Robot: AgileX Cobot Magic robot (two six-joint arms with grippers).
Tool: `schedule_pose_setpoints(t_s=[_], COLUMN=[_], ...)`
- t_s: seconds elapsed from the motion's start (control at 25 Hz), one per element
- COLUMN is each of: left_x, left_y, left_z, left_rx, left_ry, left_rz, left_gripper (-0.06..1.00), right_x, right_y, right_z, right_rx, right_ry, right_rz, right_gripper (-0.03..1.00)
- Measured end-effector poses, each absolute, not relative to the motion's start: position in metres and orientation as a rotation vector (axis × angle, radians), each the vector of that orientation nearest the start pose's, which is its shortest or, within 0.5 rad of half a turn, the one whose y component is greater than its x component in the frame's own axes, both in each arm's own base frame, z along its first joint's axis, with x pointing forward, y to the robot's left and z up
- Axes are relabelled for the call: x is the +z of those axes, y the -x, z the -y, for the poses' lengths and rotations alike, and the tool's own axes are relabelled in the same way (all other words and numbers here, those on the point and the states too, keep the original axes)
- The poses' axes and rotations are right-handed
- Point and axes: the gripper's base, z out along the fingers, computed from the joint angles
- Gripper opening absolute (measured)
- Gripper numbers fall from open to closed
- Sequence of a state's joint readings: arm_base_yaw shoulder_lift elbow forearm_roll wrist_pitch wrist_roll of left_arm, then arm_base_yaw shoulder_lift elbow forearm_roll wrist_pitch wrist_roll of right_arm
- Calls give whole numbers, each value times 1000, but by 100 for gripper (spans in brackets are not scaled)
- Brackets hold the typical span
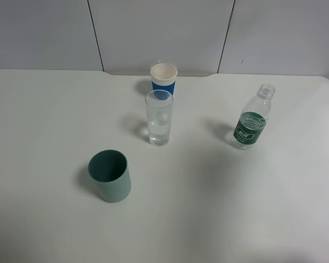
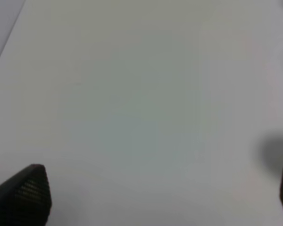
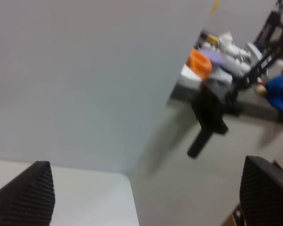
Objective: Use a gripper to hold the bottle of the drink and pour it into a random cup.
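Overhead view: white counter [image 1: 252,208] with four vessels on it, and neither arm is anywhere in this shot.
Bottle: one, a clear plastic bottle [image 1: 251,118] with a dark green label, uncapped, upright on the right half of the counter, well apart from the cups.
Glass: one tall clear glass tumbler [image 1: 159,118], upright near the middle, to the left of the bottle.
Blue cup: one blue cup with a white rim [image 1: 163,80], directly behind the glass and just beside it.
Teal cup: one squat teal-green cup [image 1: 109,175], in front and to the left of the glass, standing apart.
Cup count: three drinking vessels, one bottle.
Left wrist view: only blurred bare counter, and the left end effector [image 2: 155,197] with its dark fingertips [image 2: 28,193] spread to opposite edges, nothing between them.
Right wrist view: the right end effector [image 3: 151,193], fingers [image 3: 26,195] wide apart and empty; beyond it a grey wall, a counter corner, floor and blurred clutter that the overhead never shows.
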State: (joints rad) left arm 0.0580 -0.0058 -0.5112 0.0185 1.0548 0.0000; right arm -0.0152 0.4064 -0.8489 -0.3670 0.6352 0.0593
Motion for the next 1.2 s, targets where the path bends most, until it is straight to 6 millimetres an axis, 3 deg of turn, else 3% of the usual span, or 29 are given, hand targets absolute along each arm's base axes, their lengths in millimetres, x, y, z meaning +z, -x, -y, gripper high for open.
schedule_pose_setpoints(t_s=[0.32, 0.56, 0.96, 1.2], left_x=[281, 281, 281, 281], left_y=[7, 7, 7, 7], left_z=[-1, -1, -1, -1], left_rx=[60, 61, 61, 60], left_ry=[60, 60, 60, 60], left_rz=[-2021, -2021, -2021, -2021], left_gripper=[98, 98, 98, 98], right_x=[389, 381, 316, 297], right_y=[-34, -24, 4, 11], right_z=[23, 19, 11, 7], right_rx=[-341, -286, -194, -123], right_ry=[-52, -49, -4, -11], right_rz=[-1861, -1846, -1863, -1933], right_gripper=[78, 78, 78, 78])
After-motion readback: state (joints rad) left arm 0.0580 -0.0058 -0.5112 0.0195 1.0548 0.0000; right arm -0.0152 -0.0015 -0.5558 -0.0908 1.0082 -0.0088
